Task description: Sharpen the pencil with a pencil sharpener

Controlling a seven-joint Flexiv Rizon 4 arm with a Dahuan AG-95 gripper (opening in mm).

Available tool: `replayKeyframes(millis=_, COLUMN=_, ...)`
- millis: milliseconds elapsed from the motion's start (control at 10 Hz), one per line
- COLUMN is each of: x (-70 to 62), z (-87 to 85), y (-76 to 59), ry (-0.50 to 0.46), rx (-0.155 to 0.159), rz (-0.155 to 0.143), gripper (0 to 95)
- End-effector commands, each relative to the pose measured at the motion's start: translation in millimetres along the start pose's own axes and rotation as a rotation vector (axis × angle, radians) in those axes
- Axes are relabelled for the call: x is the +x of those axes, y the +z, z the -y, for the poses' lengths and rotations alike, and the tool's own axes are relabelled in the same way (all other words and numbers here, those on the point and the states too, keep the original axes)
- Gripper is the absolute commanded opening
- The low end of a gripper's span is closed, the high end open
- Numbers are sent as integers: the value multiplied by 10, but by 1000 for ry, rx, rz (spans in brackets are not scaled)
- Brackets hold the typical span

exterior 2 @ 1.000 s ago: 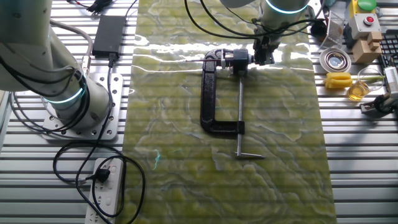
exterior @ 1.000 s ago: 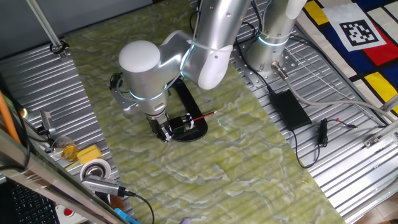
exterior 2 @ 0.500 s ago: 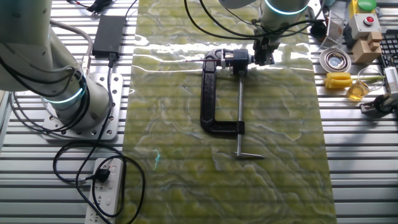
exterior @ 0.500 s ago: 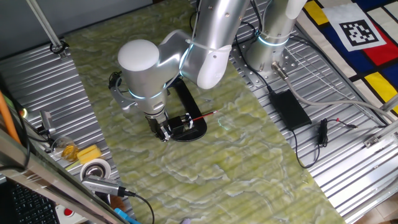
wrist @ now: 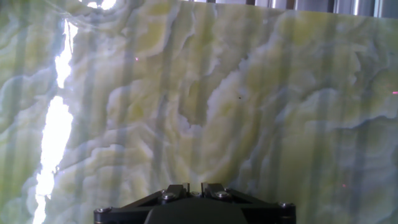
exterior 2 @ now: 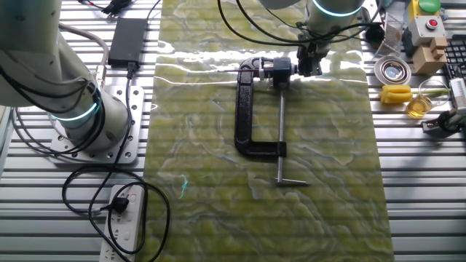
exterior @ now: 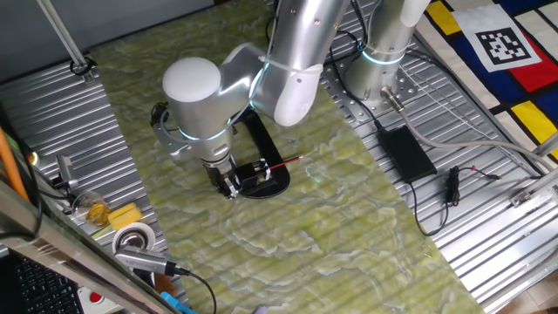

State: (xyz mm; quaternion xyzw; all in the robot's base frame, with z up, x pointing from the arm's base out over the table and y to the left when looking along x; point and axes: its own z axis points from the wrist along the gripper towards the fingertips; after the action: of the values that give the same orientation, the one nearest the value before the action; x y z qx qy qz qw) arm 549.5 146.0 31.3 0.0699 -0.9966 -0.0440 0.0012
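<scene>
The C-clamp lies on the green mat, with a black C-shaped frame [exterior 2: 244, 109] and a silver rod [exterior 2: 282, 124]. The red pencil [exterior: 283, 163] lies slanted over the clamp, its dark tip pointing right. I cannot make it out in the other fixed view. My gripper [exterior: 230, 187] points down at the clamp's left edge, right beside the small white parts. It also shows in the other fixed view [exterior 2: 309, 67]. In the hand view my gripper [wrist: 193, 186] has its jaws close together with nothing between them, over bare mat.
A black power brick [exterior: 405, 150] lies on the metal table right of the mat. A tape roll [exterior: 133, 237] and a yellow block [exterior: 125, 215] lie at the left. A second arm's base [exterior 2: 80, 116] and a power strip [exterior 2: 124, 218] stand beside the mat.
</scene>
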Motion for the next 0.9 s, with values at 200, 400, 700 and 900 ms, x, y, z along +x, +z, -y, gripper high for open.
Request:
replayKeyframes(millis=200, x=-16, z=7, y=-4, ry=-7, rx=17, rz=5, gripper=0)
replayKeyframes(millis=400, x=-22, z=5, y=-41, ry=1, rx=15, rz=8, gripper=190)
replayKeyframes(millis=700, x=-34, z=3, y=-46, ry=-1, rx=23, rz=10, gripper=190)
replayKeyframes(millis=900, x=-78, z=-8, y=-58, ry=2, rx=31, rz=7, gripper=190)
